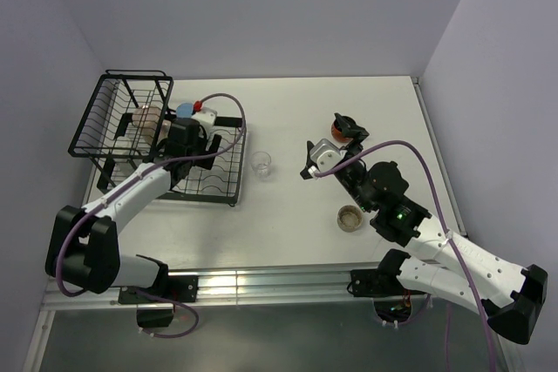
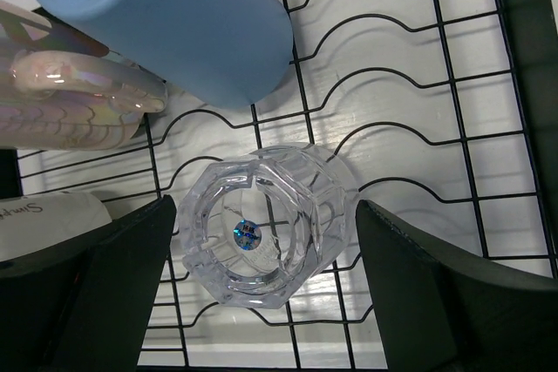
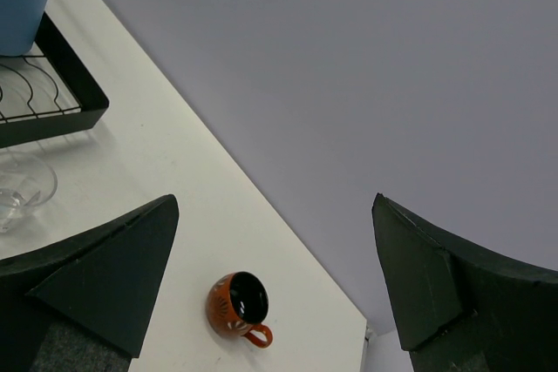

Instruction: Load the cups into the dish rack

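The black wire dish rack (image 1: 118,98) stands at the far left. On its slotted tray (image 2: 488,128) lie the blue tumbler (image 2: 174,23) and the pinkish mug (image 2: 70,102), with the cream mug (image 2: 44,224) beside them. My left gripper (image 2: 266,206) is open, its fingers on either side of a clear glass (image 2: 261,228) that rests on the tray. A second clear glass (image 1: 260,163) stands on the table. My right gripper (image 3: 275,202) is open and empty, with the dark brown-orange cup (image 3: 237,302) on the table ahead of it. The low brownish cup (image 1: 350,218) sits by the right arm.
The walls close the table at the back and on the right. The taller basket section (image 1: 131,84) rises at the rack's left end.
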Tool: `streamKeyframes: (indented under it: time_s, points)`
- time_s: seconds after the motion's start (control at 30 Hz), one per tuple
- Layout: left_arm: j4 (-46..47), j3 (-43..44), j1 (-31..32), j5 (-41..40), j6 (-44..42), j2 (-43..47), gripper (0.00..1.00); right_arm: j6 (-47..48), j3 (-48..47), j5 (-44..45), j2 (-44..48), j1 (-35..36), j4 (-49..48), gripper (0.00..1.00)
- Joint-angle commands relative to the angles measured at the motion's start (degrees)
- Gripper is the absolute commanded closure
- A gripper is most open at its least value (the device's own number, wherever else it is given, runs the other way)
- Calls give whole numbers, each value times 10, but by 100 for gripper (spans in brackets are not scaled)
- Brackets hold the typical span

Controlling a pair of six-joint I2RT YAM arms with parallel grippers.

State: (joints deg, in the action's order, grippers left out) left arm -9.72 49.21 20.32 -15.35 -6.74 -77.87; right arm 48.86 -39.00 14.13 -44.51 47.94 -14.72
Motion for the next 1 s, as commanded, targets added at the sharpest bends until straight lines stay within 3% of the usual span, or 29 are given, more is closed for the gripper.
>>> streamKeyframes:
  time_s: [0.0, 0.5, 0.8, 0.97]
  points:
    - [13, 26, 16, -27, -39, -1, 8, -9, -23, 4, 3, -4, -11, 0]
    - [4, 45, 58, -113, -152, -25, 3, -11, -20, 5, 6, -4, -12, 0]
    - [3, 77, 101, -81, -183, -2, 1, -21, -20, 5, 6, -14, -8, 0]
    - [4, 100, 122, -16, -161, 28, 1, -66, -41, -14, -8, -69, 21, 0]
